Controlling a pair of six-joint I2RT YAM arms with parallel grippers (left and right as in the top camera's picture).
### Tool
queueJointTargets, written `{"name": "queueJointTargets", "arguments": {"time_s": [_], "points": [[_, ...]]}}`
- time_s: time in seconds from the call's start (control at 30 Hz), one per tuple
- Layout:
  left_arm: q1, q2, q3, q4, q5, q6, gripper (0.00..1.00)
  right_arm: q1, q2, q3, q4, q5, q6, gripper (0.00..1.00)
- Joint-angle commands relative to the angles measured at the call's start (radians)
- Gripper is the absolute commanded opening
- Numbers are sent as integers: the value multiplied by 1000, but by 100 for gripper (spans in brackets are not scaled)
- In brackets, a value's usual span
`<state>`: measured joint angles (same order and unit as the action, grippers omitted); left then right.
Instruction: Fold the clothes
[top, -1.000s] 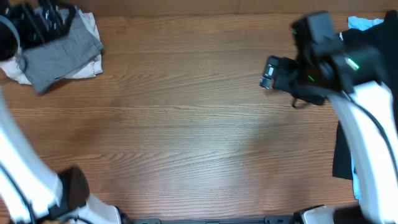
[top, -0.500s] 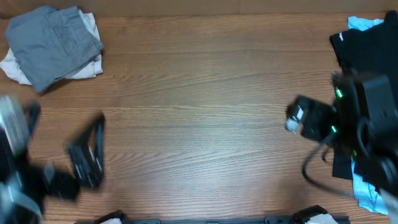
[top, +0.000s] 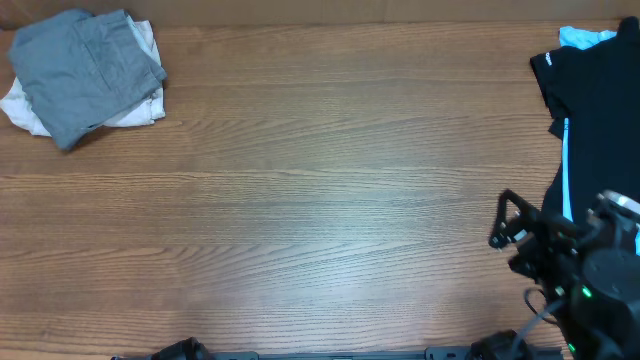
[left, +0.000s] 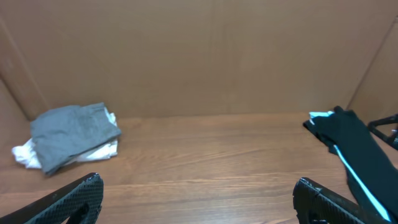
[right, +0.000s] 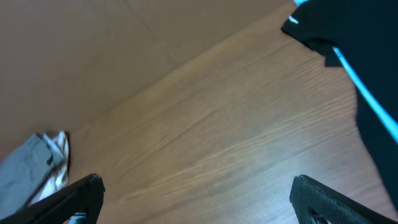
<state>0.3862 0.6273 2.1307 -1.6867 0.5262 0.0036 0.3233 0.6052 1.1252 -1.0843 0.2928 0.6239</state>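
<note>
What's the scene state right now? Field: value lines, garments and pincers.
done pile: medium-grey woven shorts, folded, lying on a cream garment
done pile location: far-left corner of the wooden table
pending pile: black garment with a light-blue stripe, at the table's right edge
also there: light-blue fabric peeking out at the black garment's far end
left pincer: open, holding nothing
right pincer: open, holding nothing, beside the black garment

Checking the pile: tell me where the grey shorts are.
Overhead, the grey shorts lie at the far-left corner of the table, atop the cream shorts, opposite the black garment at the right edge.
</note>
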Motion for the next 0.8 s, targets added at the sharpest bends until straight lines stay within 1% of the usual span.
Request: {"name": "queueJointTargets", "arguments": {"time_s": [0.0,0.13,0.77], "points": [[1,0,-21,4,-44,9,100,5,20,-63,77,28,5,100],[1,0,-21,4,-44,9,100,5,54,-79,126,28,5,100],[1,0,-21,-3,-43,8,100,5,218,-79,132,27,5,100]]}}
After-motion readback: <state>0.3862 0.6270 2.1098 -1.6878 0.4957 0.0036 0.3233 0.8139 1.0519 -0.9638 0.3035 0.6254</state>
